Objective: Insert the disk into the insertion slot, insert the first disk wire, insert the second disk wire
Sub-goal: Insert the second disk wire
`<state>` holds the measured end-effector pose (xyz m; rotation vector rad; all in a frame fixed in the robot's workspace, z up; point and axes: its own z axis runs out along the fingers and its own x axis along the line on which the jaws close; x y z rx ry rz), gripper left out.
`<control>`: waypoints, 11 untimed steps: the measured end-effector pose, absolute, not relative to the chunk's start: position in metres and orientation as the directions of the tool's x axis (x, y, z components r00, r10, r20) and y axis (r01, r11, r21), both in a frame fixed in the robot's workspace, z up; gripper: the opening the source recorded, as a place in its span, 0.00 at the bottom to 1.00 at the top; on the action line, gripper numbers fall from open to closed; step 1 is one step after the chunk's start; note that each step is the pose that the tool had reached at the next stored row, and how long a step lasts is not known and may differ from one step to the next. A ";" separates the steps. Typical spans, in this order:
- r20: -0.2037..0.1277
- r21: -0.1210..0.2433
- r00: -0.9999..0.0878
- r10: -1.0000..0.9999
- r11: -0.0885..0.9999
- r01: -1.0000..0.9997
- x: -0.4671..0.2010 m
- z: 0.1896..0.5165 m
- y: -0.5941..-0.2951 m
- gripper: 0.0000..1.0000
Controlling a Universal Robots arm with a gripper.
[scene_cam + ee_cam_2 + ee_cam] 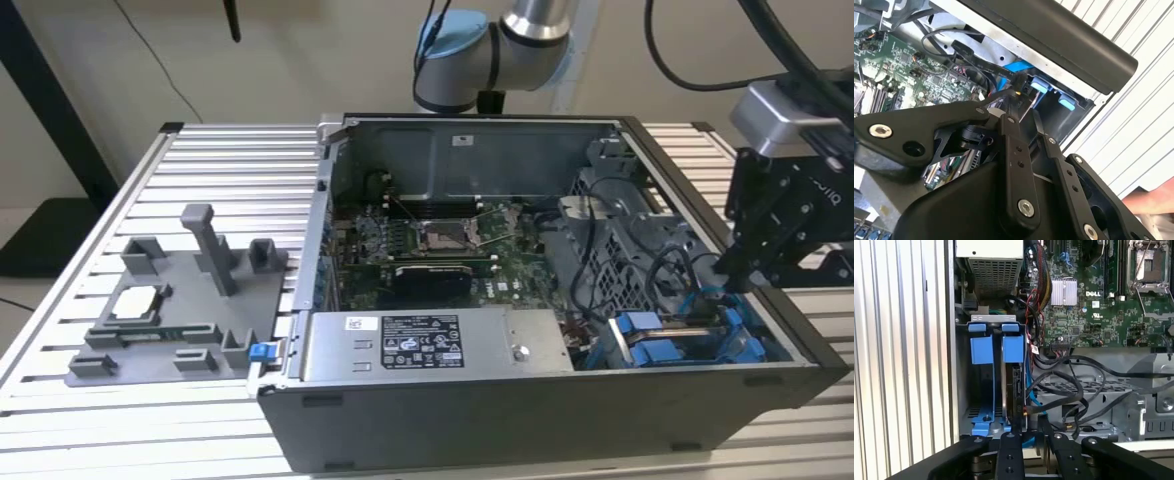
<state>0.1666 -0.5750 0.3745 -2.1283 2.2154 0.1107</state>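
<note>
1. A slatted table (200, 140) is carrying the open case (534, 420).
2. A grey fixture (174, 300) is lying beside the case, on the exterior view's left.
3. The slot (991, 318) is sitting in the case's corner on the exterior view's right, against the side wall.
4. The disk (1016, 390) is standing on edge inside the slot, its blue carrier tab at one end.
5. The gripper (1033, 426) is hovering over that case corner, at the disk's other end; it is apart.
6. A black wire (1026, 411) is ending in a plug just beside the disk.
</note>
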 end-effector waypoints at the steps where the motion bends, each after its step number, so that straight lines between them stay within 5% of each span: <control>1: -0.098 0.005 -0.040 -0.994 0.040 -0.999 0.167 0.374 -0.575 1.00; 11: -0.099 0.006 -0.039 -0.994 0.038 -0.999 0.180 0.375 -0.571 1.00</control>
